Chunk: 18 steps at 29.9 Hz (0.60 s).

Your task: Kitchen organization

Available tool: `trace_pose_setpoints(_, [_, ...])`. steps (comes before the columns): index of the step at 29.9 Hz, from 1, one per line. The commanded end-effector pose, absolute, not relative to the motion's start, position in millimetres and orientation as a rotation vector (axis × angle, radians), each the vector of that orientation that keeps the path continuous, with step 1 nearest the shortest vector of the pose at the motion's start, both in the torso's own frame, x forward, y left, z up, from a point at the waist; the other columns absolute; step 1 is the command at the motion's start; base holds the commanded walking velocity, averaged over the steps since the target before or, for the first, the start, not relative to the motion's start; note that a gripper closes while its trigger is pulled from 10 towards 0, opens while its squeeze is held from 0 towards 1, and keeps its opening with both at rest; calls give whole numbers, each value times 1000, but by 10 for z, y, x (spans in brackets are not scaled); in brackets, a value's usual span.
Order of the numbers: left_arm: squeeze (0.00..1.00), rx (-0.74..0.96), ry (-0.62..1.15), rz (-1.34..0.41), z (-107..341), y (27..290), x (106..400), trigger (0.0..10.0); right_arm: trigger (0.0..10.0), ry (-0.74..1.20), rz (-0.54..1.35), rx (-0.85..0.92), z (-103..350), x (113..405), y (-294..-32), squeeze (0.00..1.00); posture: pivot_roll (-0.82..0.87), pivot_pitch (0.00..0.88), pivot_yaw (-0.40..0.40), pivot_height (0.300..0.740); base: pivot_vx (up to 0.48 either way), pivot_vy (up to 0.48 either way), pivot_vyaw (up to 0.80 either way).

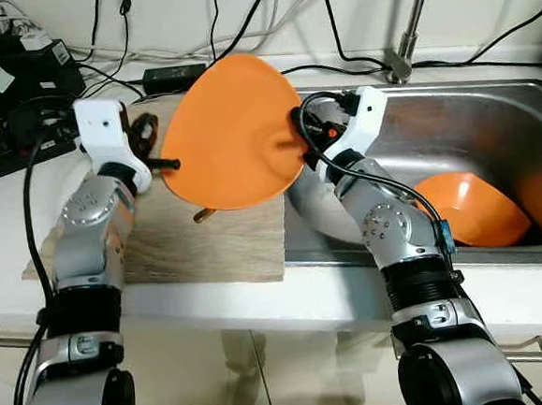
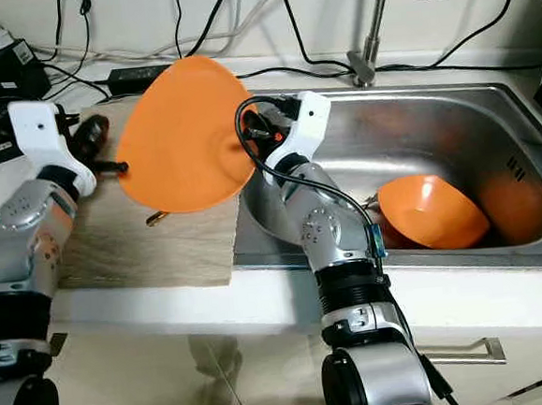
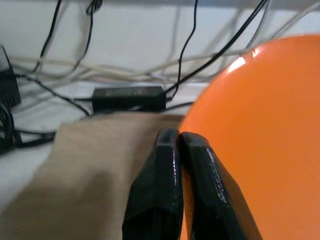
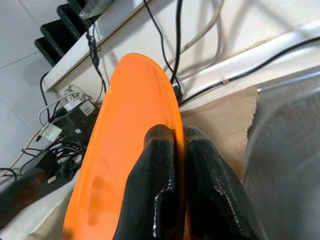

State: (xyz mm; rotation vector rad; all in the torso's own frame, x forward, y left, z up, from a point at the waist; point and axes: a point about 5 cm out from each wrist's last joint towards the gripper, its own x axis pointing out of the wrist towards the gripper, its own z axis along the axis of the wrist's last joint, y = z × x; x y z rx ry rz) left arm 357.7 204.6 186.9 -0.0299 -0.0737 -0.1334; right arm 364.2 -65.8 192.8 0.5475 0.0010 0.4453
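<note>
Gripping the orange plate (image 1: pixel 231 135) edge-on, right hand (image 4: pixel 177 145) clenched on its rim; left hand (image 3: pixel 179 142) pinched beside it; keep it level over the mat (image 1: pixel 176 247).

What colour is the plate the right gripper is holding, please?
Plain orange; the plate, pinched by the right gripper, shows best in the left eye view.

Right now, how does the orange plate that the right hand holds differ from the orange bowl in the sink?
The orange plate is flat and wide; the orange bowl is deep and rounded. The plate is held on edge above the wooden board, pinched at its rim by the right hand; the bowl lies tipped on its side in the sink, untouched. Both are plain orange.
</note>
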Motion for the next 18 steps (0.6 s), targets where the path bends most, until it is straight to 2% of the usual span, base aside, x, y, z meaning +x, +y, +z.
trace_pose_setpoints(1, [0, -36, -66, -135, 1828, 2006, 3551, 10000, 0, -78, 482, 503, 2143, 3651, -609, 0, -51, 0, 57, 740, 0, 0, 0])
trace_pose_setpoints(18, [0, -80, -19, -148, 1634, 1873, 3493, 10000, 0, -250, 410, 428, 2496, 3708, -899, 0, -62, 0, 65, 740, 0, 0, 0])
